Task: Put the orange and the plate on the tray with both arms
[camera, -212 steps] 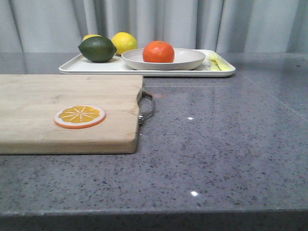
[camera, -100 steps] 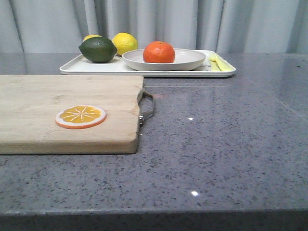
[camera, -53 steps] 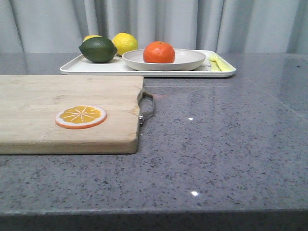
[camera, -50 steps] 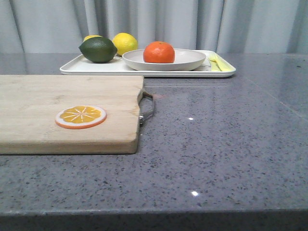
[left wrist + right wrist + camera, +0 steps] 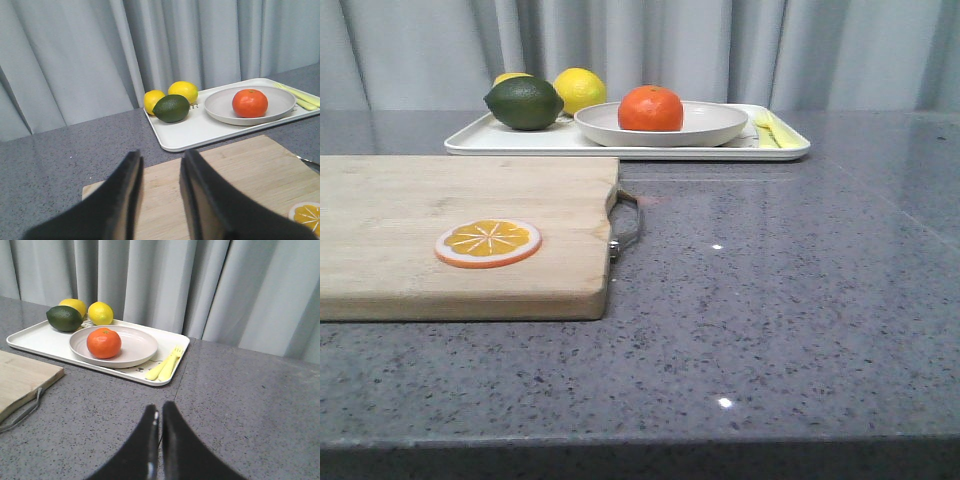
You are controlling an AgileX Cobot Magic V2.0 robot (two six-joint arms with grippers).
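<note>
The orange point(image 5: 650, 108) rests in the off-white plate point(image 5: 715, 128), and the plate sits on the white tray point(image 5: 480, 142) at the back of the table. The same orange point(image 5: 249, 103), plate point(image 5: 280, 100) and tray point(image 5: 190, 135) appear in the left wrist view, and orange point(image 5: 103, 342), plate point(image 5: 137, 347) and tray point(image 5: 35, 340) in the right wrist view. My left gripper point(image 5: 160, 160) hangs open and empty above the wooden board, well short of the tray. My right gripper point(image 5: 160, 412) is shut on nothing, over bare table near the tray's corner. Neither gripper shows in the front view.
A lime point(image 5: 523, 102) and two lemons point(image 5: 579, 89) lie on the tray's left part; yellow cutlery point(image 5: 770, 130) lies at its right end. A wooden cutting board point(image 5: 410, 230) with a metal handle point(image 5: 625, 225) holds an orange slice point(image 5: 487, 243) at front left. Curtains hang behind.
</note>
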